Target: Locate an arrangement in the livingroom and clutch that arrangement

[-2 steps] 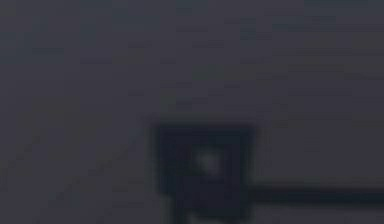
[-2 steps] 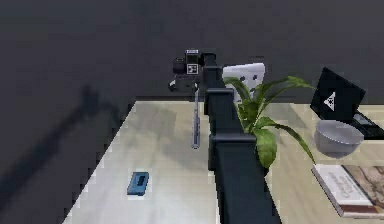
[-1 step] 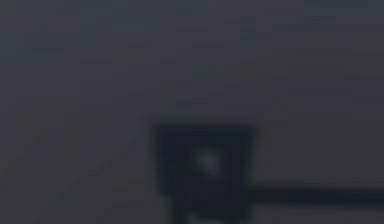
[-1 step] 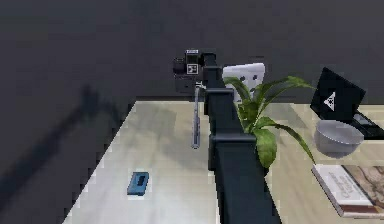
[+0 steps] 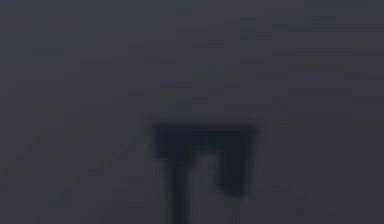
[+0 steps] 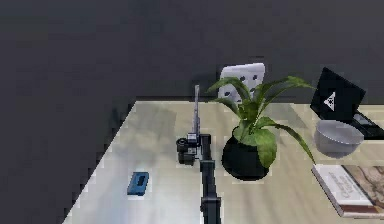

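Centrally on the table, arm side view: potted plant, long green leaves spreading from a round black pot. The pot stands upright on the pale tabletop, toward the view's right of middle.

Just beside the pot, on its left: the gripper, with a dark body low over the table and thin fingers running up the picture toward the table's far edge. The fingers are near the plant's left leaves; contact cannot be told. How the fingers are set cannot be told, nor whether the gripper holds anything. The arm comes up as a dark bar from the bottom edge to the gripper.

Other things on the table:
- small blue object, flat, left of the arm, well apart from the pot
- grey bowl, right of the plant, partly behind a leaf tip
- book, lying flat at the near right corner
- black laptop, screen tilted back, behind the bowl

Behind the table's far edge: white chair, its back showing above the leaves. Beyond it, a dark grey wall.

Forward view: dark grey wall surface, close up.
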